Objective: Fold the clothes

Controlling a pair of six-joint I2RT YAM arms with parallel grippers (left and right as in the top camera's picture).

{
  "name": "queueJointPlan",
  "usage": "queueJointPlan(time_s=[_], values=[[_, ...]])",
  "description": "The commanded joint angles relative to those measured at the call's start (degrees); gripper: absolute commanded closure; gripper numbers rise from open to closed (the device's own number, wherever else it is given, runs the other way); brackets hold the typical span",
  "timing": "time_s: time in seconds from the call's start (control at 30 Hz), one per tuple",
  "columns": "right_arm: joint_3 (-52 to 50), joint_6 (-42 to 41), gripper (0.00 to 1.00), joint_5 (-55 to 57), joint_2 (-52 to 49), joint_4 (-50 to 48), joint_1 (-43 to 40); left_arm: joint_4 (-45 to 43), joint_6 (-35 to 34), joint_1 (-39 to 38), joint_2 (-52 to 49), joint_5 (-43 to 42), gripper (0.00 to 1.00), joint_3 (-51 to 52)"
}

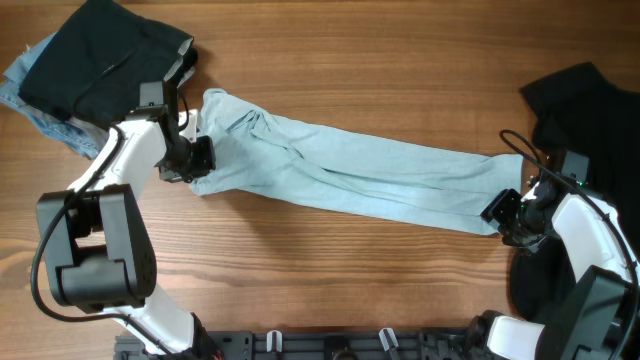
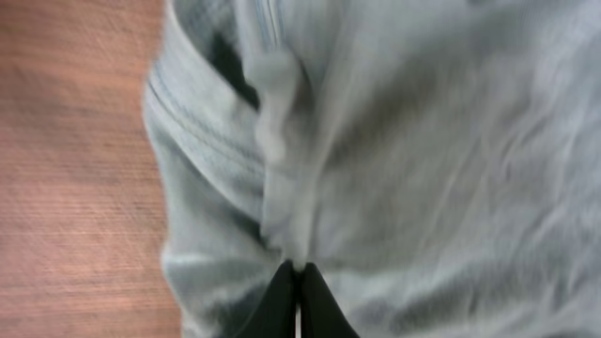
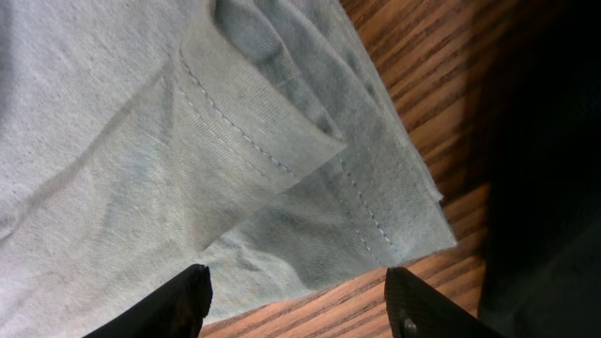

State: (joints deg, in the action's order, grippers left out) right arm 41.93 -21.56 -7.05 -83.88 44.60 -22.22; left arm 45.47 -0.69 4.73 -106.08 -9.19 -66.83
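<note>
A pale blue-grey T-shirt (image 1: pixel 350 170) lies stretched in a long bunched band across the wooden table, from upper left to lower right. My left gripper (image 1: pixel 196 160) sits at the shirt's left end. In the left wrist view its jaws (image 2: pixel 299 274) are shut, with a puckered ridge of the T-shirt (image 2: pixel 394 141) pinched at their tips. My right gripper (image 1: pixel 503 214) hovers at the shirt's right end. It is open (image 3: pixel 300 299), its fingers (image 3: pixel 188 299) straddling the stitched hem corner of the T-shirt (image 3: pixel 141 141), with nothing between them.
A pile of dark garments (image 1: pixel 105 55) on a light blue cloth (image 1: pixel 35 95) lies at the back left, close to my left arm. A black garment (image 1: pixel 590 110) covers the right edge of the table (image 1: pixel 330 270), beside my right arm.
</note>
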Motion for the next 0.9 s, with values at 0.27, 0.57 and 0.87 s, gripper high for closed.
queueJointPlan(time_s=[0.27,0.57,0.87], values=[[1.36,0.55,0.36,-0.42,0.85,0.11,-0.15,1.46,0.5,0.26,-0.76,-1.25,0.67,-0.04],[1.36,0.59,0.36,-0.42,0.85,0.44,-0.15,-2.95,0.5,0.26,-0.79,-0.61,0.91,2.34],[1.36,0.55,0.36,-0.39,0.85,0.42,-0.15,-0.72,0.35,0.13,2.99,-1.51,0.96,-5.2]])
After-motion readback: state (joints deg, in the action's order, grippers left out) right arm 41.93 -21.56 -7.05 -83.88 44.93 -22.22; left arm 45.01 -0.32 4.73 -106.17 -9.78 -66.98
